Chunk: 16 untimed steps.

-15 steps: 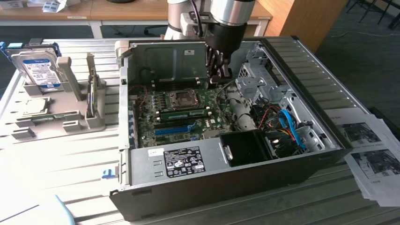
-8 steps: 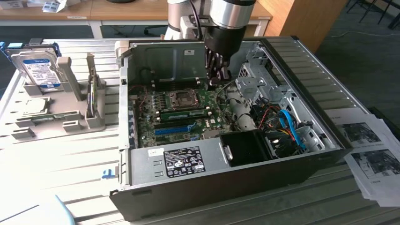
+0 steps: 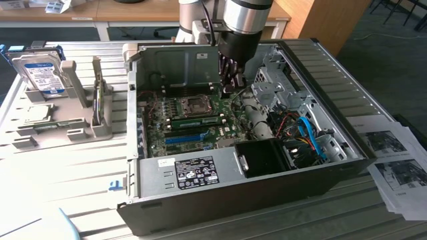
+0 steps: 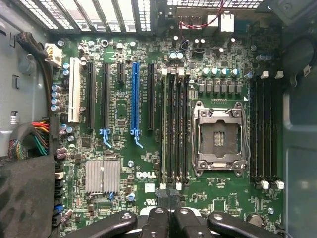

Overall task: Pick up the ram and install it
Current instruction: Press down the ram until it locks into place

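Observation:
A ram (image 3: 198, 121), a thin green stick, sits in a memory slot on the motherboard inside the open computer case (image 3: 220, 175). In the wrist view this ram (image 4: 165, 139) is seen edge-on in the slot closest to the blue slot (image 4: 134, 99). My gripper (image 3: 230, 89) hangs inside the case above the motherboard, near one end of the memory slots. In the wrist view the gripper (image 4: 169, 212) has its fingers pressed together. I see no stick between them.
On the exterior view's left, a grey holder (image 3: 67, 131) carries a hard drive (image 3: 40, 75) with a blue-white label. The CPU socket (image 4: 218, 139) lies beside the memory slots. Blue cables (image 3: 308, 135) and a black fan shroud (image 3: 263, 157) fill the case's near right. Papers (image 3: 400, 160) lie at the far right.

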Each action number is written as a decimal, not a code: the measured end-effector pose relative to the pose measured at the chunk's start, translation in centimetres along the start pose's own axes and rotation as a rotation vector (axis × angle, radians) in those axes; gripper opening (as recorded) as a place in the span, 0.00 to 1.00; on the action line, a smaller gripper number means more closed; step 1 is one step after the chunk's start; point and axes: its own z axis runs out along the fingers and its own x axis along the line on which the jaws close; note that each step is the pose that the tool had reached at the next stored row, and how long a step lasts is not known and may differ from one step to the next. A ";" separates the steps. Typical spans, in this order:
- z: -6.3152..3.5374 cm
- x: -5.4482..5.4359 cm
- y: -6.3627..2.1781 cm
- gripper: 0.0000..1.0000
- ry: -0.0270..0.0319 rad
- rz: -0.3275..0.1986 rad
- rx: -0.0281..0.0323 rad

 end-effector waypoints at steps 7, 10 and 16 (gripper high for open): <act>0.28 0.0 -0.01 0.09 -0.0001 0.000 0.0001; 0.52 0.0 -0.02 0.09 -0.0001 0.000 0.0000; 1.13 0.0 -0.04 0.09 -0.0001 0.000 0.0001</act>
